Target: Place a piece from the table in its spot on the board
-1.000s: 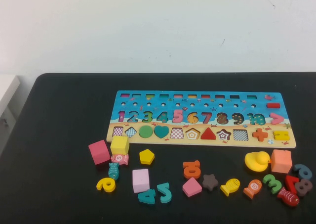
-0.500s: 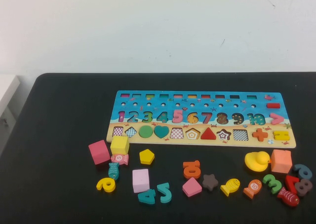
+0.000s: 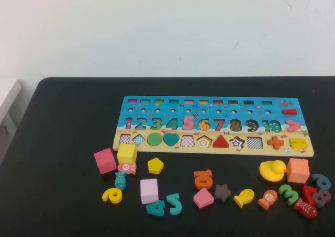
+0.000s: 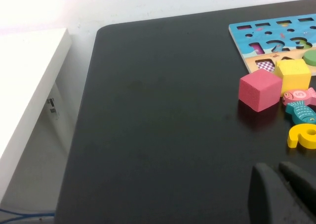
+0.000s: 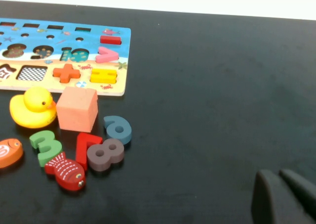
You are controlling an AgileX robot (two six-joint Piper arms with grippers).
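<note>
The yellow pentagon piece (image 3: 155,165) lies flat on the black desk (image 3: 63,122), near the board (image 3: 212,125) and just beside the yellow cube (image 3: 126,153); it has no clear long axis, one corner toward the board. The left end effector (image 4: 279,197) is clenched, empty, over bare desk. The right end effector (image 5: 281,197) likewise hovers empty, fingers together, over the black desk.

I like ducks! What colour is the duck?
Yellow with an orange beak: the duck shows best in the right wrist view.
</note>
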